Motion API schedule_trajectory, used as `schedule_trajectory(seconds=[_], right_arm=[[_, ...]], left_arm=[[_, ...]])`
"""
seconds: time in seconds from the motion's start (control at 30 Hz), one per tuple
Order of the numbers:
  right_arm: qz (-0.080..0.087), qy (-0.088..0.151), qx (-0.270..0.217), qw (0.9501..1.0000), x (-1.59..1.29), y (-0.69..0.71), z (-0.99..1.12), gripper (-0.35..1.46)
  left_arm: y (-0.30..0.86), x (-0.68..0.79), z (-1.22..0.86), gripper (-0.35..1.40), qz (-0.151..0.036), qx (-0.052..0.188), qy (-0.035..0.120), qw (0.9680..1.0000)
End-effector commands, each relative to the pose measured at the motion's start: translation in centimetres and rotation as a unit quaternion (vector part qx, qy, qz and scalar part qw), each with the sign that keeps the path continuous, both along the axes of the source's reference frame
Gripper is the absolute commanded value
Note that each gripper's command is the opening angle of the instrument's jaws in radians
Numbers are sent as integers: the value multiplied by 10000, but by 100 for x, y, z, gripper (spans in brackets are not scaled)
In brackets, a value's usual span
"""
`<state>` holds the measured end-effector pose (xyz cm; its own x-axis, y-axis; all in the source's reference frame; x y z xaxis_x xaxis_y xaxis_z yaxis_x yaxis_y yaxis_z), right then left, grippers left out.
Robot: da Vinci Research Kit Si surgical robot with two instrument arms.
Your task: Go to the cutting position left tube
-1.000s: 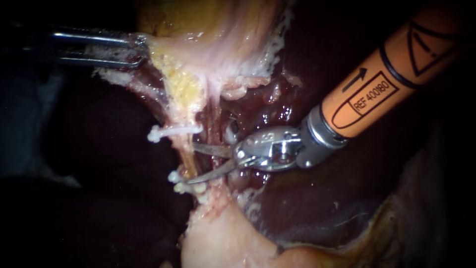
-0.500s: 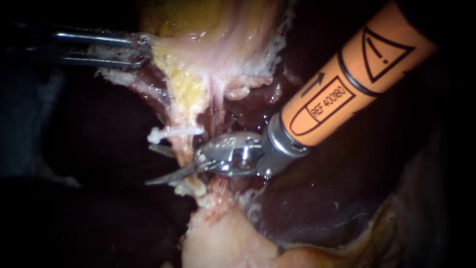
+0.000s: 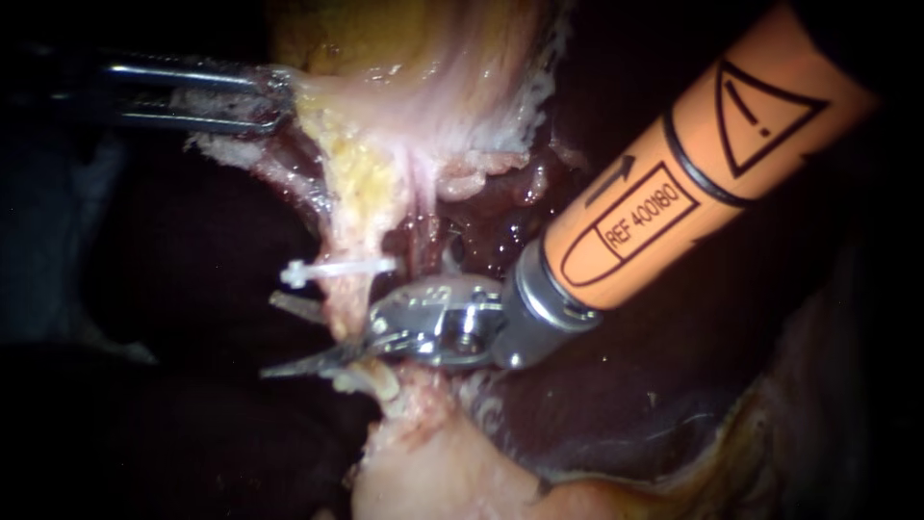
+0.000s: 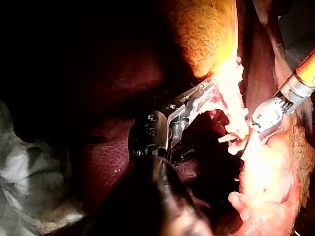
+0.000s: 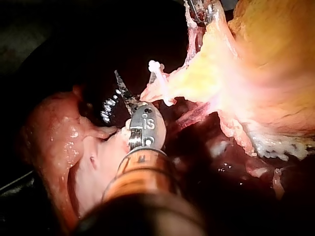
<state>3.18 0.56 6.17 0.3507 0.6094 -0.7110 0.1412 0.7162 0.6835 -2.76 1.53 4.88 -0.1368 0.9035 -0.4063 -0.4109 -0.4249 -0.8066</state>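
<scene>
1. Endoscope view: two instruments. The left instrument (image 3: 274, 99) has its pincer clamped on pale tissue (image 3: 318, 106).
2. The right instrument (image 3: 274, 337) has its pincer gaping, one blade on each side of the left tube (image 3: 346, 313).
3. One white clip (image 3: 332, 270) crosses the tube above the blades; the lower clips (image 3: 375, 380) are too hidden to count.

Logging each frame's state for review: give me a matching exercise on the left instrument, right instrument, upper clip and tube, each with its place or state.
Things:
1. left instrument
2. right instrument
3. upper clip
4. tube

Places or states:
A. white, lying across the tube above the blades
B. running between the open blades
C. shut on tissue
D. open, astride the tube

Pairs: 1-C, 2-D, 3-A, 4-B
</scene>
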Motion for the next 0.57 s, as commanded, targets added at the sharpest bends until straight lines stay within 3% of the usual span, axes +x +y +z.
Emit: schedule_trajectory(seconds=[0.03,0.2,0.57], right_arm=[[-8,42,13,10000,0,0,-6,143],[-2,118,50,9999,2,-2,-23,143],[-4,119,49,9999,1,1,-19,143]], left_arm=[[0,0,-1,-35,5,-2,-9,10000],[0,0,-1,-35,6,-2,-9,10000],[1,0,0,-35,7,-1,-10,10000]])
